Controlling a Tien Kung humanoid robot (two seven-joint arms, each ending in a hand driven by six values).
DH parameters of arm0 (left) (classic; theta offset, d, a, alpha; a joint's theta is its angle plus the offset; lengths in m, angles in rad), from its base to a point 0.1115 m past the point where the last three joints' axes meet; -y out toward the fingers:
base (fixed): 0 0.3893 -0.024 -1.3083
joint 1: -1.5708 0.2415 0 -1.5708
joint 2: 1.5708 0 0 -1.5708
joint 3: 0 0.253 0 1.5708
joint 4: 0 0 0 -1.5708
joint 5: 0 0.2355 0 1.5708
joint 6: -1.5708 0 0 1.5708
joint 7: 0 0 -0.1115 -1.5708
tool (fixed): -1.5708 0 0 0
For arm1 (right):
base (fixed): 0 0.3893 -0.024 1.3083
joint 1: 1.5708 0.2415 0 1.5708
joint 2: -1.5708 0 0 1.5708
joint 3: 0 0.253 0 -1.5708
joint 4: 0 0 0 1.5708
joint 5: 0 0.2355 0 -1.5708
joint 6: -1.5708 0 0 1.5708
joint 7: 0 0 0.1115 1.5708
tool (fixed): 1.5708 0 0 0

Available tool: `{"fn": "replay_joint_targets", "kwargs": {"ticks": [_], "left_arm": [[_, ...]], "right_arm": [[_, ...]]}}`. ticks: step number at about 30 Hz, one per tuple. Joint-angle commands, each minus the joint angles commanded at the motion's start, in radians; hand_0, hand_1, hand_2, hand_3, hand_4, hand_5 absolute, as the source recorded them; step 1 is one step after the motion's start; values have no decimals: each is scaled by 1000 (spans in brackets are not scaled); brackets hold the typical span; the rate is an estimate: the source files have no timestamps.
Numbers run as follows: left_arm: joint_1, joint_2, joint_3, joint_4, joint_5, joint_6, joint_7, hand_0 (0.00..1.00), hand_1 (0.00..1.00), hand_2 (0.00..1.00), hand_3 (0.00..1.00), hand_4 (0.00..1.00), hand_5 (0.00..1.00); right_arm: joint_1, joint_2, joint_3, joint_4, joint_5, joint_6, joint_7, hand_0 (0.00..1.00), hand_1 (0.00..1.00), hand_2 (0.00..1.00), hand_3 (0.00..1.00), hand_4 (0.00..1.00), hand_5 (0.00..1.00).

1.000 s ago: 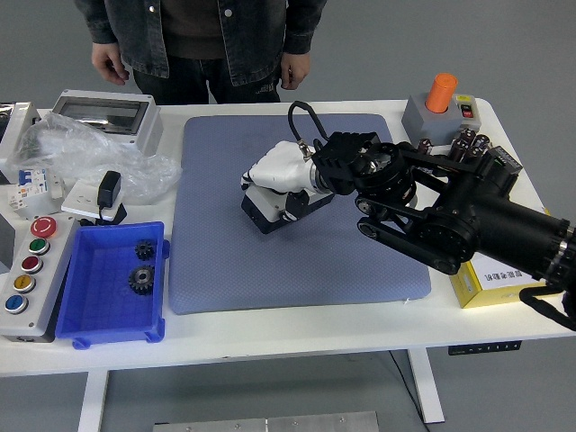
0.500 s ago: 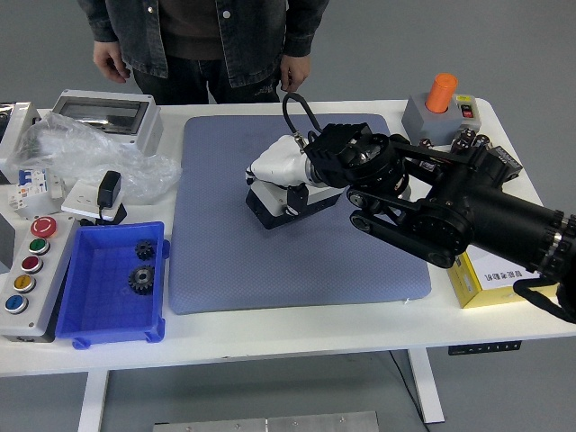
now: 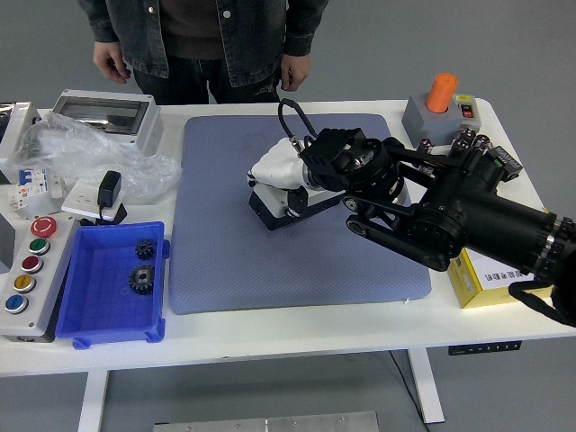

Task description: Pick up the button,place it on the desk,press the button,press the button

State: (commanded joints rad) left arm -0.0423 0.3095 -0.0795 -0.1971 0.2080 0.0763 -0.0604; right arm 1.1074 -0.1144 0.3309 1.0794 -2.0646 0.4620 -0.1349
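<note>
My right hand (image 3: 277, 178), white with a black wrist, hangs over the middle of the blue mat (image 3: 225, 261). Its fingers curl down over a small black and white box (image 3: 281, 207) that sits on or just above the mat. The black right arm (image 3: 450, 216) comes in from the right edge. An orange button on a grey base (image 3: 438, 106) stands at the back right of the table. At the left edge lies a grey button panel (image 3: 27, 274) with several coloured buttons. The left arm is out of view.
A blue tray (image 3: 99, 310) holding two dark gears sits front left. Behind it are a plastic bag (image 3: 90, 153), a grey enclosure (image 3: 103, 112) and a black adapter (image 3: 109, 191). A yellow box (image 3: 495, 274) lies under the arm. A person (image 3: 202, 40) stands at the far side, hands hanging down.
My right hand and the box under it have shifted slightly right and toward the far side of the mat. The person has not moved.
</note>
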Motion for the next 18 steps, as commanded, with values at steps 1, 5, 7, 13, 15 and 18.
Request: {"fn": "replay_joint_targets", "kwargs": {"ticks": [1, 5, 7, 13, 15, 18], "left_arm": [[0, 0, 0, 0, 0, -1, 0, 583, 625, 605, 612, 585, 446], [-1, -1, 0, 0, -3, -2, -1, 583, 626, 605, 609, 575, 441], [-1, -1, 1, 0, -4, -3, -1, 583, 626, 605, 609, 575, 441], [2, -1, 4, 0, -7, -4, -1, 583, 625, 604, 609, 572, 439], [3, -2, 4, 0, -7, -5, -1, 583, 625, 604, 609, 572, 439], [4, -2, 4, 0, -7, -7, -1, 584, 625, 604, 610, 571, 441]], "right_arm": [[-1, 0, -1, -1, 3, -2, -1, 576, 637, 693, 626, 445, 2], [-5, 2, -3, -2, 13, -10, -5, 998, 655, 705, 637, 483, 2], [-7, 3, -3, -2, 16, -13, -7, 998, 655, 705, 637, 483, 2], [-12, 11, -2, 1, 17, -19, -8, 998, 652, 705, 641, 501, 2], [-13, 14, -4, 3, 19, -19, -13, 998, 652, 705, 641, 501, 2], [-13, 18, -12, 6, 33, -21, -31, 998, 650, 705, 645, 526, 2]]}}
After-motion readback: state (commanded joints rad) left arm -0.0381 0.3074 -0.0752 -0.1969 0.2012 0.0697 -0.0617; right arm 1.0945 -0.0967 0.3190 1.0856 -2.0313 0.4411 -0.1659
